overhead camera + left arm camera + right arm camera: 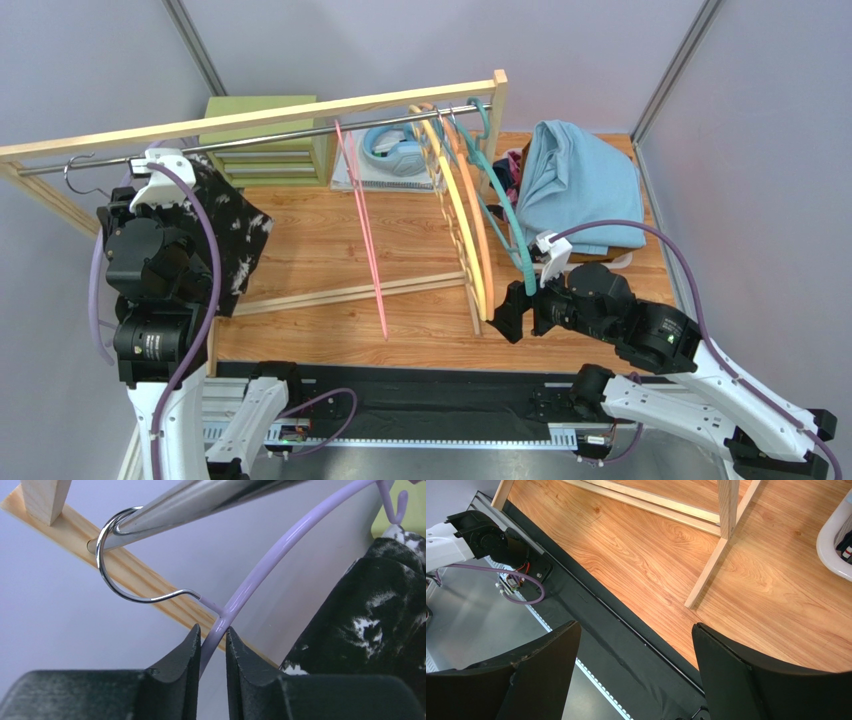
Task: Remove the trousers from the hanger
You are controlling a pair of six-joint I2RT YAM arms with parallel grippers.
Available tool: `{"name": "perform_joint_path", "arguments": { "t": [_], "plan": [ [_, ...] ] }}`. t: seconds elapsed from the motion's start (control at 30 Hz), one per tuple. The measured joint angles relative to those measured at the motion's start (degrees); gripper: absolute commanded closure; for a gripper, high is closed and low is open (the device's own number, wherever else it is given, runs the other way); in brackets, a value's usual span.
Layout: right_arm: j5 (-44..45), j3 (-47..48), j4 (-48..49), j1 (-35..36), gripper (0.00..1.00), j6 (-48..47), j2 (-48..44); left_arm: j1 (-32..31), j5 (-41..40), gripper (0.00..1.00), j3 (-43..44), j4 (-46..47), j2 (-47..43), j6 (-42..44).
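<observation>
Black trousers with white speckles (pixel 225 235) hang on a lilac hanger (pixel 270 555) at the left end of the metal rail (pixel 300 135). In the left wrist view they fill the right side (pixel 370 625). The hanger's wire hook (pixel 107 567) loops over the rail. My left gripper (pixel 213 635) is shut on the lilac hanger just below its neck, left of the cloth. Light blue trousers (pixel 580 185) lie heaped at the back right. My right gripper (pixel 503 318) hovers open and empty over the table's front edge (pixel 636 630).
Bare pink (pixel 365 240), yellow (pixel 465 220) and teal (pixel 500 210) hangers hang from the rail's right half. A green drawer unit (pixel 265 140) and blue headphones (pixel 390 150) stand behind it. A white basket (pixel 620 260) sits under the blue heap. The rack's wooden foot (pixel 706 575) crosses the table.
</observation>
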Motion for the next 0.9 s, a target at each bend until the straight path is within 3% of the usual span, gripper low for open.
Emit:
{"name": "perform_joint_path", "arguments": {
  "t": [0.2,0.6,0.9],
  "plan": [
    [0.4,0.0,-0.2,0.0,0.13,0.0,0.0,0.0,0.3,1.00,0.9,-1.1,0.2,-0.6],
    [0.4,0.0,0.1,0.0,0.13,0.0,1.8,-2.4,4.4,1.00,6.3,-8.3,-0.5,-6.3],
    [0.8,0.9,0.2,0.0,0.13,0.0,3.8,-2.6,7.3,1.00,-4.8,10.1,-8.7,-6.3]
  ]
}}
